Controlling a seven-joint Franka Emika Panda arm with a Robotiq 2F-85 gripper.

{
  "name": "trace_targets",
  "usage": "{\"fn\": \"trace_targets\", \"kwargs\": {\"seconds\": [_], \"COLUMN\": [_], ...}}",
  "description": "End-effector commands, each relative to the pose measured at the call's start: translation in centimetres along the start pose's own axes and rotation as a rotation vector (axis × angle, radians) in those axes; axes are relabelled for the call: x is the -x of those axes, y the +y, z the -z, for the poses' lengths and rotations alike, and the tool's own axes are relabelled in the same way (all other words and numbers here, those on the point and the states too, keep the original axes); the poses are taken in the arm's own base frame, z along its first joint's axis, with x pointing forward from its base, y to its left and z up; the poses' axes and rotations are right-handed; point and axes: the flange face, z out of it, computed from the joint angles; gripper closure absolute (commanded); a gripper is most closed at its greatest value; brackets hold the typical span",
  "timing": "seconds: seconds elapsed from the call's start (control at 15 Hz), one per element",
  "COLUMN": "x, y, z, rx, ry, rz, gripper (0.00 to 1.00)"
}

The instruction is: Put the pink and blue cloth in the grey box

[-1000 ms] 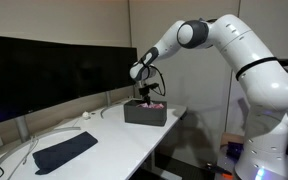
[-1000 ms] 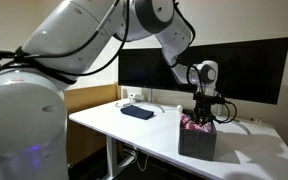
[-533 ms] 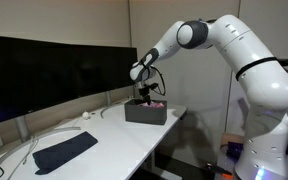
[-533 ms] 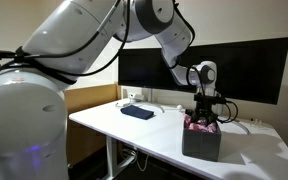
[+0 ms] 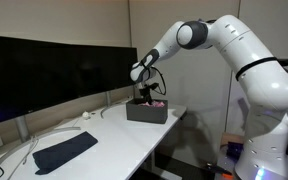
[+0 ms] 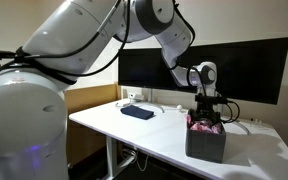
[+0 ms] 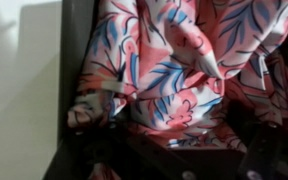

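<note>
Claw (image 6: 203, 113) poised over the box (image 5: 146, 113) at the 2 o'clock corner of the bench (image 5: 109, 140), so the cloth (image 7: 174, 70) piles inside its walls; the claw is fully open.

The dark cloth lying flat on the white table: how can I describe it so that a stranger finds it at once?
Start at the long white table before the wide black monitor. At the table end far from the dark grey box lies a dark blue cloth. Unlike the pink and blue patterned cloth bunched in the box, it is plain, flat and in the open.
</note>
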Motion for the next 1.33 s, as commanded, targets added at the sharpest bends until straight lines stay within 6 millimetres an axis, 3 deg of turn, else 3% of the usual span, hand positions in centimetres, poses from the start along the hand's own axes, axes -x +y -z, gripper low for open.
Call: {"fn": "trace_targets", "kwargs": {"seconds": [0.0,0.47,0.93,1.27], "x": [0.5,2.5,6.2,7.3], "y": [0.5,0.5,1.0,0.1], "z": [0.3,4.6,12.1,16.5], "rx": [0.016,-0.007,-0.012,-0.006], "ry": [-0.01,0.006,0.065,0.155], "rz": [0.0,0.023,0.04,0.021], "gripper": [0.0,0.0,0.0,0.0]}}
